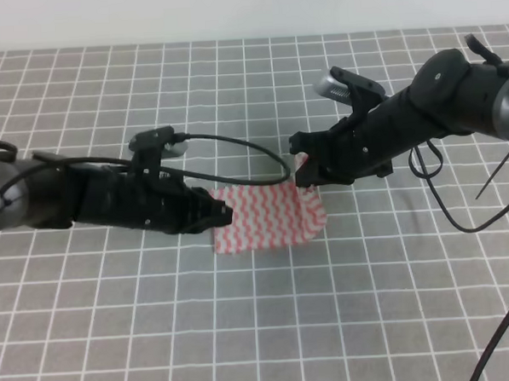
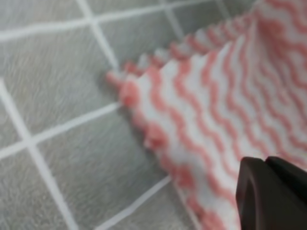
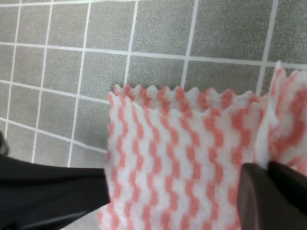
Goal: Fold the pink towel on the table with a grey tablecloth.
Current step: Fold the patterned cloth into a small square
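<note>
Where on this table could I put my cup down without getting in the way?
The grey tablecloth lies bare along the whole near edge, below the pink towel, and along the far edge. The middle is crowded: the left gripper and right gripper both meet the towel there.

The thin pink towel (image 1: 268,214) shows wavy pink-red zigzag stripes on a white ground, with pinked pink-and-white edges. The grey tablecloth surface (image 1: 245,327) around and beneath both grippers is mid-grey, with a grid of thin white lines forming small squares. The left gripper (image 1: 224,214) and the right gripper (image 1: 303,172) are matte black, each trailing black cable.
</note>
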Tool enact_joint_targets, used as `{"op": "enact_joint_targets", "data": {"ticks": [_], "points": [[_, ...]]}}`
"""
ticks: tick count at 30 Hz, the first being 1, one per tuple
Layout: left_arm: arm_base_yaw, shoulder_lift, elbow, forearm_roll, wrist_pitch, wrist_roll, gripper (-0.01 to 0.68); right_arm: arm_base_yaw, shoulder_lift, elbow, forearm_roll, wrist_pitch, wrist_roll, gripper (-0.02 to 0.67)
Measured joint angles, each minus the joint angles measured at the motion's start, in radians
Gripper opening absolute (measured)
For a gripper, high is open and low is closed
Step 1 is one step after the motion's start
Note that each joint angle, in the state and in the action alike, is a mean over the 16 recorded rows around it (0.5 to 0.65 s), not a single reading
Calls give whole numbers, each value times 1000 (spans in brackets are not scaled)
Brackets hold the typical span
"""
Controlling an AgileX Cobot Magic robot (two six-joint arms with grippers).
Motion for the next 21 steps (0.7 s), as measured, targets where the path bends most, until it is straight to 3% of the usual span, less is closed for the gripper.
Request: {"op": "enact_joint_targets", "data": {"ticks": [21], "points": [[0,52,-2,-7,-5,4,-2,68,16,-39,55,-6,-15,-15]]}}
